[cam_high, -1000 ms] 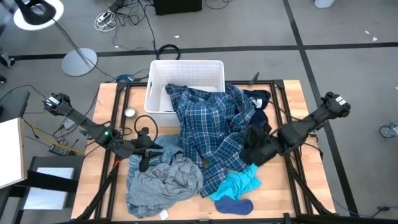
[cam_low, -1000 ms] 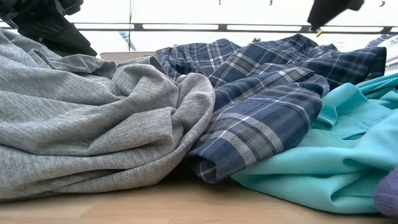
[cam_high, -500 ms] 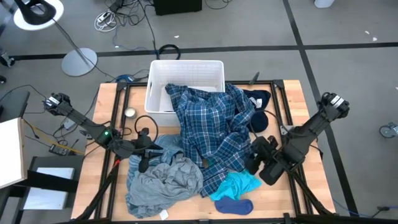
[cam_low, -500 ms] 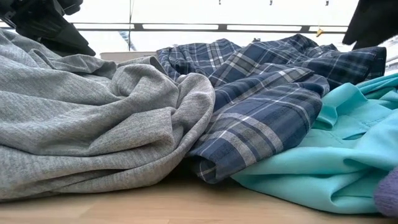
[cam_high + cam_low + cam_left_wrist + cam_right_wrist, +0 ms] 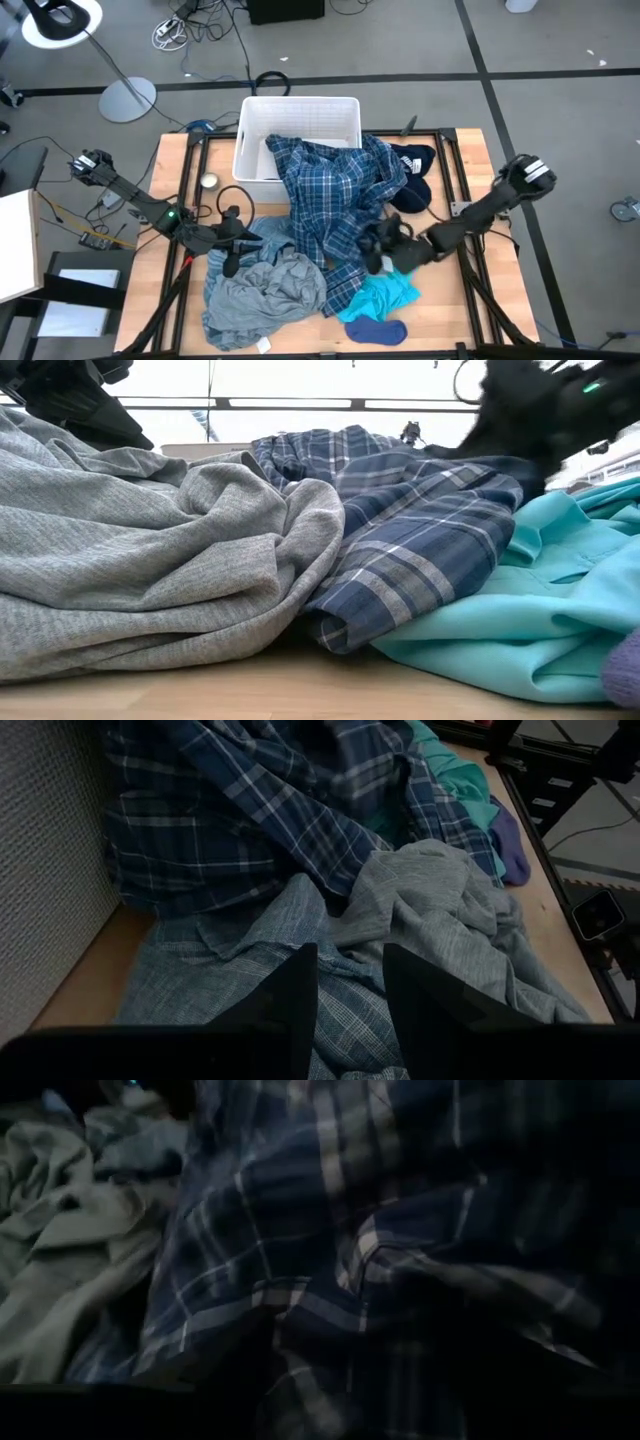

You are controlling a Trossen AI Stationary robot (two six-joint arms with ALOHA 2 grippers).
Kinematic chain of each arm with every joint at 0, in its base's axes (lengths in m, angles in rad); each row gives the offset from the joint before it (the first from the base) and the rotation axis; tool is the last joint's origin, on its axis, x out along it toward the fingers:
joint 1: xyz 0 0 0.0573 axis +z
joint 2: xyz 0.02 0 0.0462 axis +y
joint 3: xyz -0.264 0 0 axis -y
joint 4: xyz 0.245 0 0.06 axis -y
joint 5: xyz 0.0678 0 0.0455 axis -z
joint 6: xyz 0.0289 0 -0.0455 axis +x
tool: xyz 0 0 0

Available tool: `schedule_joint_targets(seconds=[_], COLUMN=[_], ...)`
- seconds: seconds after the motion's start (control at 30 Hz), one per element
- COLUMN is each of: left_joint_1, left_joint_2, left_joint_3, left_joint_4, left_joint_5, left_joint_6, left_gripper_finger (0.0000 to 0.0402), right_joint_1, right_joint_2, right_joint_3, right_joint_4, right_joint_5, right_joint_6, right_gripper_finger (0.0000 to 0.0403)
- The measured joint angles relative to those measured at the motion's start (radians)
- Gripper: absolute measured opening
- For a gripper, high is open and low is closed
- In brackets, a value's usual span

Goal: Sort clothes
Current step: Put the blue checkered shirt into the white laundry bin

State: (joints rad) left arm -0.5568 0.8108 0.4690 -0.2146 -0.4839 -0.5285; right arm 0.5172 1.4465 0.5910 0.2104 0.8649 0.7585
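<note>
The clothes lie in a heap on the wooden table. A blue plaid shirt [image 5: 335, 200] has its far end over the near rim of the white bin [image 5: 300, 120]. Near it are a grey shirt [image 5: 265, 295], a grey-blue striped top [image 5: 250, 990], a turquoise garment [image 5: 388, 295], dark blue socks [image 5: 378, 330] and a navy piece [image 5: 412, 165]. My left gripper [image 5: 350, 990] hangs open just over the striped top, nothing between its fingers. My right gripper [image 5: 372, 250] is low at the plaid shirt's right near part, fingers apart. My right gripper comes slanting down from the table's right onto the plaid shirt's right near folds [image 5: 330, 1280]. Its own dark body hides the fingertips, so I cannot tell whether they touch the cloth.
Black frame rails [image 5: 455, 170] run along the table's sides. A small round tin [image 5: 209, 181] and a black cable loop [image 5: 232, 198] lie left of the bin. Bare wood shows at the near right corner [image 5: 450, 320].
My right gripper has dropped and gone toward the table's left, down to the plaid shirt beside the turquoise garment. In the low view it now is at the shirt's right hump.
</note>
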Motion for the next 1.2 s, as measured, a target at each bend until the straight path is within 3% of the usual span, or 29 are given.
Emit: schedule_joint_targets(seconds=[0.13,0.23,0.3,0.43,0.47,0.73,0.93,1.2], left_joint_1=[0.0,0.0,0.0,0.0,0.0,0.0,0.0,0.0], left_joint_2=[0.0,0.0,0.0,0.0,0.0,0.0,0.0,0.0], left_joint_3=[0.0,0.0,0.0,0.0,0.0,0.0,0.0,0.0], left_joint_4=[0.002,0.002,0.002,0.002,0.003,0.009,0.011,0.01], left_joint_5=[0.0,0.0,0.0,-0.001,-0.001,-0.001,-0.001,-0.002], left_joint_6=[0.0,0.0,0.0,0.0,0.0,0.0,0.0,0.028], left_gripper_finger=[0.0121,0.0121,0.0121,0.0121,0.0121,0.0121,0.0121,0.0121], right_joint_1=[-0.132,-0.223,-0.268,-0.328,-0.339,-0.391,-0.49,-0.704], right_joint_2=[0.133,0.23,0.274,0.304,0.298,0.176,0.156,0.199], right_joint_3=[0.005,0.057,0.102,0.202,0.229,0.492,0.755,1.096], right_joint_4=[0.28,0.338,0.338,0.334,0.332,0.234,0.116,0.076], right_joint_5=[-0.116,-0.232,-0.283,-0.35,-0.368,-0.398,-0.4,-0.616], right_joint_6=[-0.288,-0.336,-0.36,-0.469,-0.506,-0.821,-1.081,-1.11], right_gripper_finger=[0.0269,0.0236,0.019,0.004,0.0022,0.0008,0.0006,0.0006])
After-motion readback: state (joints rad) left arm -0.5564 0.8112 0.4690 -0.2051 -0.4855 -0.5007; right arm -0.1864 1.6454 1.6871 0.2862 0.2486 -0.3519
